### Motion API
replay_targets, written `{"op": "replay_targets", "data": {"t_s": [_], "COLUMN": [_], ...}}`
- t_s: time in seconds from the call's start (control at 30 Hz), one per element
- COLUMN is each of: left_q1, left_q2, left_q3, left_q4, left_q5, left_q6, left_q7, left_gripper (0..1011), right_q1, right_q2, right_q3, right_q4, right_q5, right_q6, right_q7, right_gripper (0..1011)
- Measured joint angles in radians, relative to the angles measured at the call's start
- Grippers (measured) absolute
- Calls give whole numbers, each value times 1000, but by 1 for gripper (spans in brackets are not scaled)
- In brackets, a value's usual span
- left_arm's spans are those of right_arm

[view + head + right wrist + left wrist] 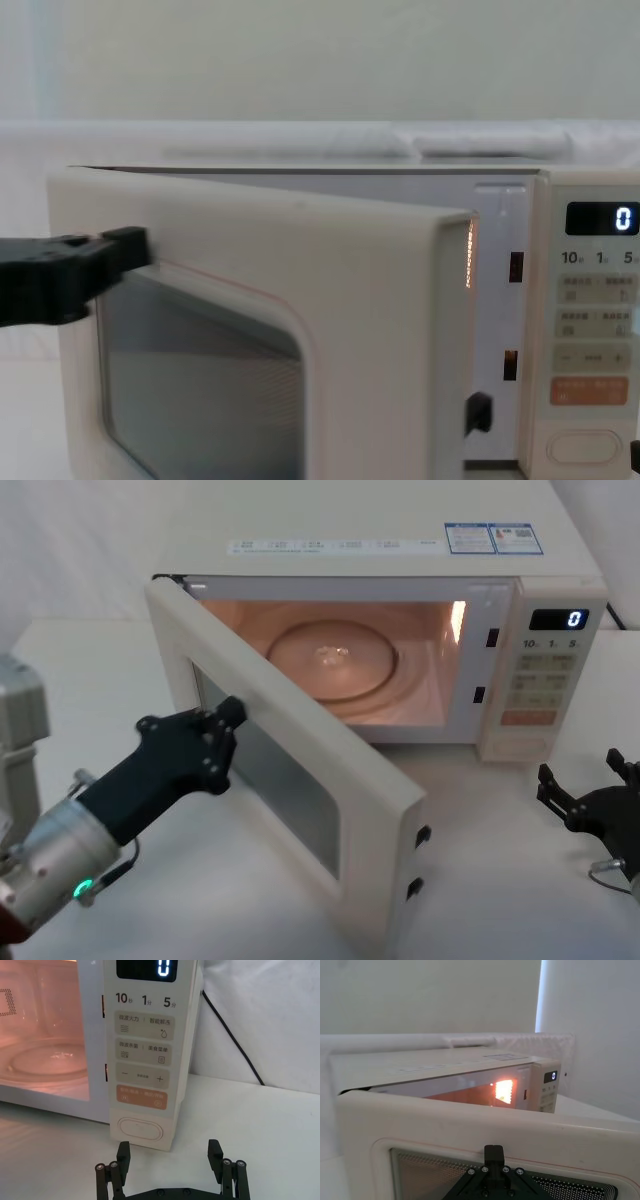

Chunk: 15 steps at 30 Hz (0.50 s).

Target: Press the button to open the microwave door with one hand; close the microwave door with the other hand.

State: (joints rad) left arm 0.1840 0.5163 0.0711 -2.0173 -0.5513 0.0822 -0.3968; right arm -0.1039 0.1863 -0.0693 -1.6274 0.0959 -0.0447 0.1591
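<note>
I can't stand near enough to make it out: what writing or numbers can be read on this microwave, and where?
"0": lit display topping the control panel.
"10", "1", "5": time keys just below it.
"−", "+": grey key.
Small Chinese key labels and orange key: too small.
Stickers on the top: blurred.
The button: unmarked.

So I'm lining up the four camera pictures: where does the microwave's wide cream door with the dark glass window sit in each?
Head view: the wide cream microwave door swings open toward the lower centre, left gripper at its glass.
Left wrist view: door spans the lower half.
Right wrist view: door not in it.
Chest view: door covers left and centre.
Shared landmark: the digital display reading 0.
</note>
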Motion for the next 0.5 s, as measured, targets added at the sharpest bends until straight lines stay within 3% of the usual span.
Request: {"op": "replay_targets", "data": {"t_s": [0.5], "left_q1": [-211], "left_q2": [-44], "left_q3": [162], "left_q4": [136], "left_q5": [40], "left_q6": [61], "left_q7": [69], "left_gripper": [0], "right_q1": [0], "right_q2": [0], "right_q3": [0], "right_q4": [0], "right_q5": [0], "right_q6": [0], "right_q7": [0], "right_gripper": [1002]}}
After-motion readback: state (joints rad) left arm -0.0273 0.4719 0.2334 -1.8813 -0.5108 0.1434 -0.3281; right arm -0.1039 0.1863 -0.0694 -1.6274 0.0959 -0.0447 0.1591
